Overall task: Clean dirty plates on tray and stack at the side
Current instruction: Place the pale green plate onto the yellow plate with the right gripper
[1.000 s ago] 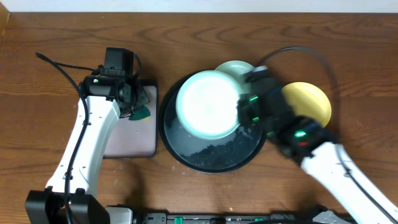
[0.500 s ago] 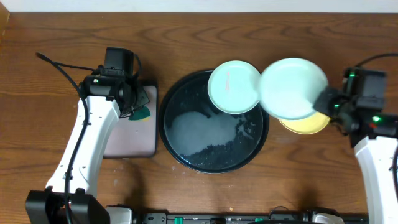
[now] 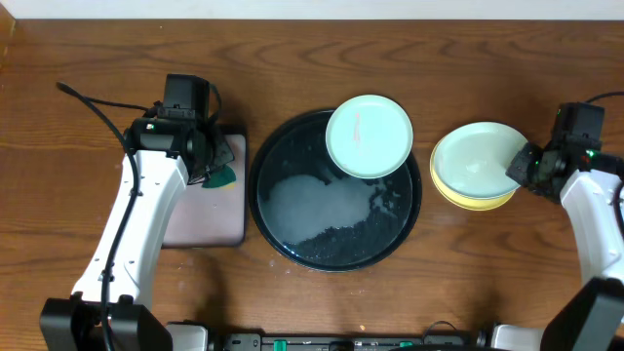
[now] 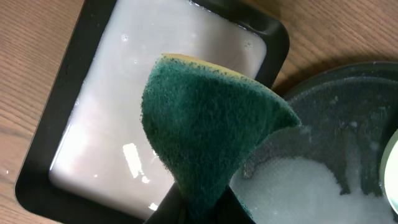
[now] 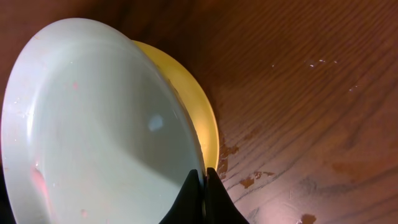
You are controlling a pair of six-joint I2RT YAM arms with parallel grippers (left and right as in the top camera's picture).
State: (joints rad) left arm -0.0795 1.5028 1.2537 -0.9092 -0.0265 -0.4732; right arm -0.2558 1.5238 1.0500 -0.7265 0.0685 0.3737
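Note:
The large round black tray (image 3: 283, 229) sits mid-table with white foam on it. One mint plate (image 3: 369, 136) rests on its far right rim. My right gripper (image 3: 519, 168) is shut on the rim of the second mint plate (image 3: 475, 162), which is held tilted just above the yellow plate (image 3: 468, 198) right of the tray; in the right wrist view the mint plate (image 5: 93, 130) covers most of the yellow plate (image 5: 196, 109), with my gripper (image 5: 203, 180) pinching its edge. My left gripper (image 3: 216, 168) is shut on a green sponge (image 4: 205, 130) above the rectangular tray.
A smaller rectangular black-rimmed tray (image 3: 200, 229) holding pale liquid lies left of the round tray, also in the left wrist view (image 4: 87, 124). Bare wooden table (image 3: 390, 49) surrounds everything. Black cables run at the far left and far right.
My right gripper carried the mint plate off the round tray to the right and is lowering it towards the yellow plate. The left arm and sponge have not moved.

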